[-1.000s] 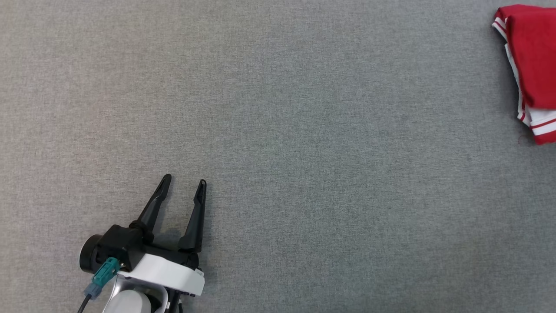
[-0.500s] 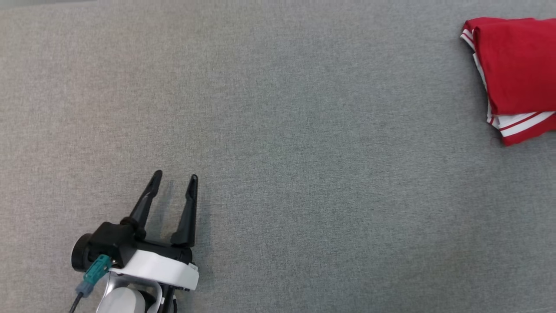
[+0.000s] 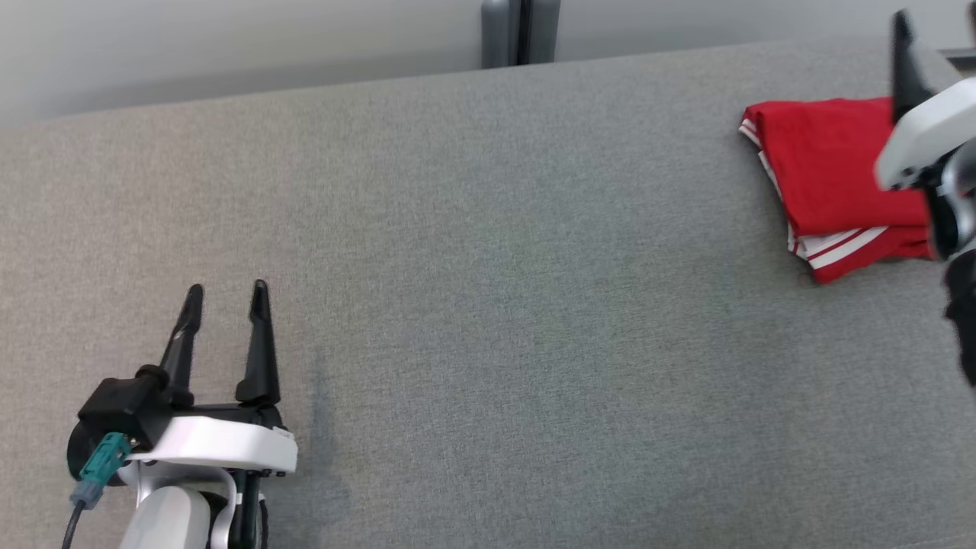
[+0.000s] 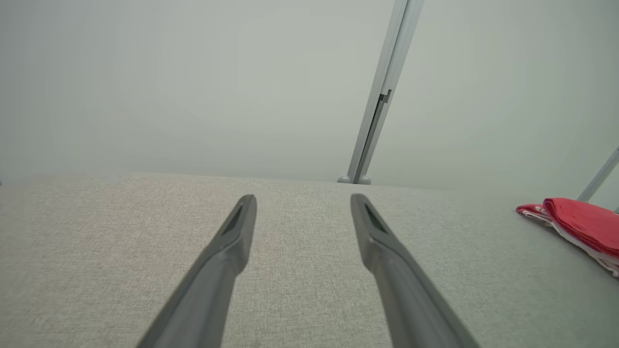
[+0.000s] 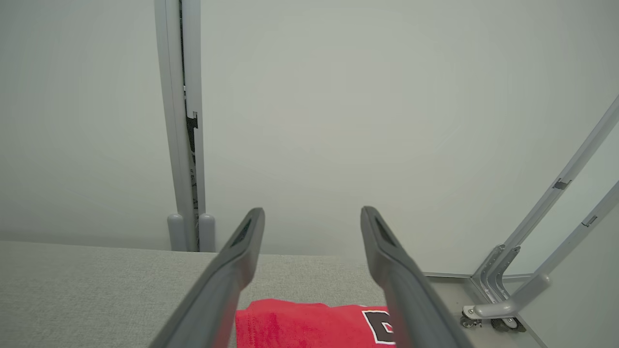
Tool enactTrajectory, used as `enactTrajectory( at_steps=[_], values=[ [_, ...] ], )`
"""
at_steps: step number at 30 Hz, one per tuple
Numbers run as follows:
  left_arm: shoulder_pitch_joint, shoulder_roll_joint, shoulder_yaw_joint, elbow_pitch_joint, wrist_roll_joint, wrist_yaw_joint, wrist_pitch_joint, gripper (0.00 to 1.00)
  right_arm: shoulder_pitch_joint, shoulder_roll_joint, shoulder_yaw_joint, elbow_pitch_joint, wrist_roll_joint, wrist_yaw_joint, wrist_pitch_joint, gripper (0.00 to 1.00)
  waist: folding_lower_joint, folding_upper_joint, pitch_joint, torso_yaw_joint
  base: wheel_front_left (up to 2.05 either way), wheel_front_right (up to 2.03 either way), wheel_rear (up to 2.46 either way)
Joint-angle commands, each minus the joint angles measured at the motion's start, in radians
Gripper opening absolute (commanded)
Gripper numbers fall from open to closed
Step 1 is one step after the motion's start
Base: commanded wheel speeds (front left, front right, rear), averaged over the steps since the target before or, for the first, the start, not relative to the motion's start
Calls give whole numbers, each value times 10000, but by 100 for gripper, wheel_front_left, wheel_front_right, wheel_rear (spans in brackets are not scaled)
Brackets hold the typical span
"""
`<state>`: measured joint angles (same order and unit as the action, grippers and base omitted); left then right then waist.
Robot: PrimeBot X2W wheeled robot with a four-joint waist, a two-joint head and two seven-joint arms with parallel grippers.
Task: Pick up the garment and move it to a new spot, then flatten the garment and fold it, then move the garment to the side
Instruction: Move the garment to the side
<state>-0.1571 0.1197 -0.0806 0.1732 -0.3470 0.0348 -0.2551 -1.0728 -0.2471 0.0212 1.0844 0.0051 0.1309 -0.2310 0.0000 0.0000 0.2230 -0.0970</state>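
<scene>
Folded red garment with white stripes (image 3: 831,175) lies upper right on the grey fabric surface (image 3: 496,305). Left claw (image 3: 227,288), lower left: fingers apart, empty. Right claw (image 5: 312,212), right edge by the garment: fingers apart, empty.

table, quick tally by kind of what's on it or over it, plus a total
red garment: 1, folded
robot hands: 2, left hand and right hand, both open
total: 3
</scene>
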Motion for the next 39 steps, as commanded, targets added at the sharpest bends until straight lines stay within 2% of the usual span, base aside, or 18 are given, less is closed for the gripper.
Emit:
enactTrajectory(
  at_steps=[1, 6, 15, 21, 30, 39],
  values=[
    [-11, 46, 123, 47, -77, 88, -40, 100, 283, 184, 42, -46, 183, -2, -103, 100, 0, 0, -317, -129, 0, 0, 0],
    [218, -37, 411, 159, -192, 261, -88, 100, 1047, 1016, 405, -450, 697, -2, -256, 100, 0, 0, -743, -195, 0, 0, 0],
    [598, -187, 414, 267, -125, 315, -96, 100, 3011, 1668, 1002, -2171, 1697, -2, -357, 100, 0, 0, -1323, -83, 0, 0, 0],
    [1062, -331, 353, 251, -38, 466, -104, 100, 4577, 1838, 903, -4170, 1909, -1, -347, 100, 0, 0, -1540, 56, 0, 0, 0],
    [1479, -510, -1, 432, 35, 463, -105, 100, 6843, 1938, 705, -6328, 1951, -1, -176, 100, 0, 0, -1676, 479, 0, 0, 0],
    [1727, -568, -239, 349, 107, 464, -95, 100, 8506, 1931, 1010, -7340, 2670, -1, -116, 100, 0, 0, -1804, 803, 0, 0, 0]
  ],
)
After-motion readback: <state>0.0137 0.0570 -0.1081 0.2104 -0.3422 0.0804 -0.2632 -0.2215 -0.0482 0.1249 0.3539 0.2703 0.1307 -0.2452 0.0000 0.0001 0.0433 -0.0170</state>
